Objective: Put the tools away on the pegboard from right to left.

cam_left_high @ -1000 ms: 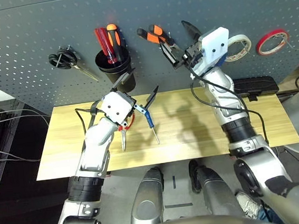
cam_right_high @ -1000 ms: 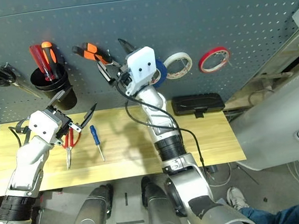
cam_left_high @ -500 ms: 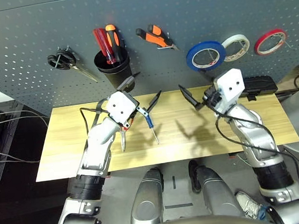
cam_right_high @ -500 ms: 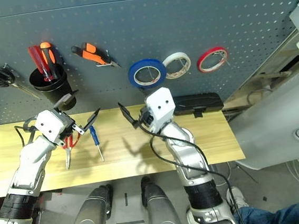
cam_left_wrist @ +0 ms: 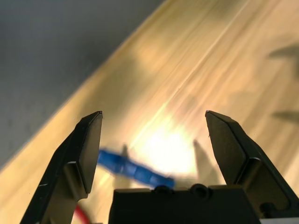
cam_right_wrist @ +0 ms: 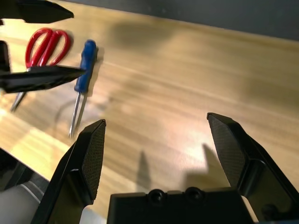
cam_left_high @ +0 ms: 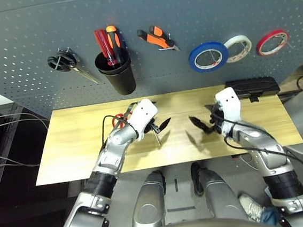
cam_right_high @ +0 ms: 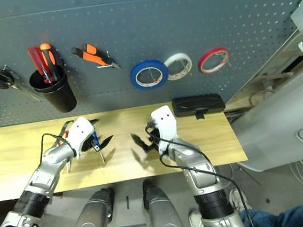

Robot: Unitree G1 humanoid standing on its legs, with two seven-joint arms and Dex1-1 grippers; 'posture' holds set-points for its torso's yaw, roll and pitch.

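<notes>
- Blue-handled screwdriver (cam_right_wrist: 85, 65) lies mid-table, now directly under your lowered left gripper (cam_left_high: 155, 125), fingers spread, empty.
- Your right gripper (cam_left_high: 205, 123) has dropped tableward from the pegboard (cam_left_high: 195, 7), open, empty.
- No readable writing.

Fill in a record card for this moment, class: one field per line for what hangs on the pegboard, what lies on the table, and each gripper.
On pegboard: blue tape roll, pliers
On table: blue-handled screwdriver, red-handled scissors
Left gripper: open, low over the screwdriver
Right gripper: open, empty, above the table
Tools left to hang: screwdriver, scissors
</notes>
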